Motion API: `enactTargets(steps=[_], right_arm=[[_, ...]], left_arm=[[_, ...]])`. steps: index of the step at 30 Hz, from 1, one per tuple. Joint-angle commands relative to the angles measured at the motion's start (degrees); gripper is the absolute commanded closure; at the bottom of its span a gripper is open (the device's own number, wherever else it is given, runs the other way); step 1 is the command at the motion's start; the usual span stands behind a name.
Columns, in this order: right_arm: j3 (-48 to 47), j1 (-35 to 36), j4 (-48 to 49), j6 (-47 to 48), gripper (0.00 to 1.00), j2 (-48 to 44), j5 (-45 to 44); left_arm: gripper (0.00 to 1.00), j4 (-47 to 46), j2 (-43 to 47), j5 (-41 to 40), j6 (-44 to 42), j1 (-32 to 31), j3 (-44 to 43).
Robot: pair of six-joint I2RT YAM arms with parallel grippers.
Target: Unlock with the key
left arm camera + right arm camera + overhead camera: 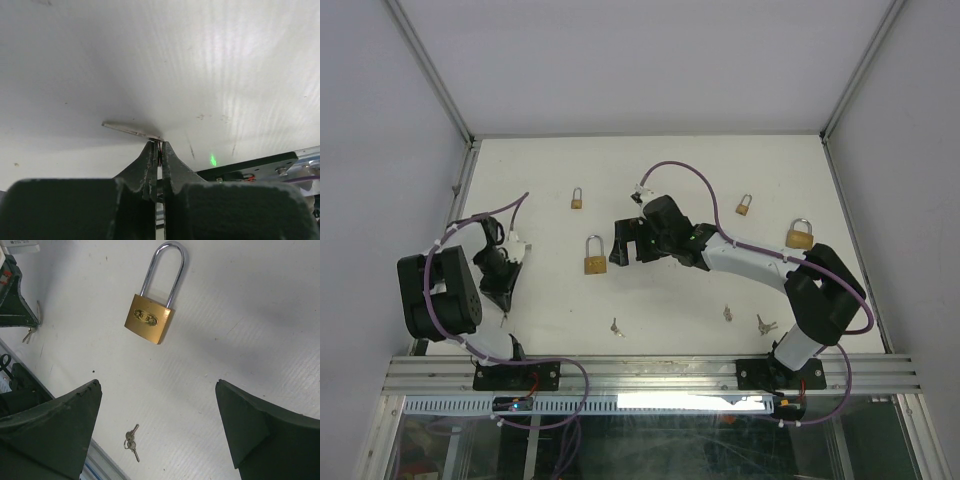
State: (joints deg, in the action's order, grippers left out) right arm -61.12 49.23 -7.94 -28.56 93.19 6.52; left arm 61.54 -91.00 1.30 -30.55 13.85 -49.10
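My left gripper is down at the table with its jaws pinched together on the head of a small key, whose blade sticks out to the left, flat along the surface. From above, that gripper is at the near left. A brass padlock with a long steel shackle lies in the middle. My right gripper hovers just right of it, jaws spread wide and holding nothing. In the right wrist view the padlock lies beyond the open right gripper.
Three more brass padlocks lie farther off: a small one at back left, another at back right, a larger one at right. Loose key sets lie near the front. One key set shows below the right gripper.
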Motion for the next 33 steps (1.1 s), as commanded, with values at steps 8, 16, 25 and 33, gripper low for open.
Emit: enactTargets(steps=[8,16,25,33], right_arm=[[-1.0,-1.0,2.1,0.8,0.0,-3.4,-1.5],[3.4,-2.4,11.4,7.5,0.0,-11.7,10.1],[16.7,-4.5,42.9,4.6,0.07,-27.5,23.7],[6.5,-0.3,56.8,-7.6,0.15,-12.3,28.7]], left_arm=[[1.0,0.3,7.2,10.9,9.6,-11.2,-9.2],[1.0,4.9,11.3,22.9,13.0,-15.5,-26.7],[1.0,-1.1,17.4,37.6,22.8,-16.2,-39.7],[1.0,-15.1,25.9,49.8,35.1,-17.7,-35.5]])
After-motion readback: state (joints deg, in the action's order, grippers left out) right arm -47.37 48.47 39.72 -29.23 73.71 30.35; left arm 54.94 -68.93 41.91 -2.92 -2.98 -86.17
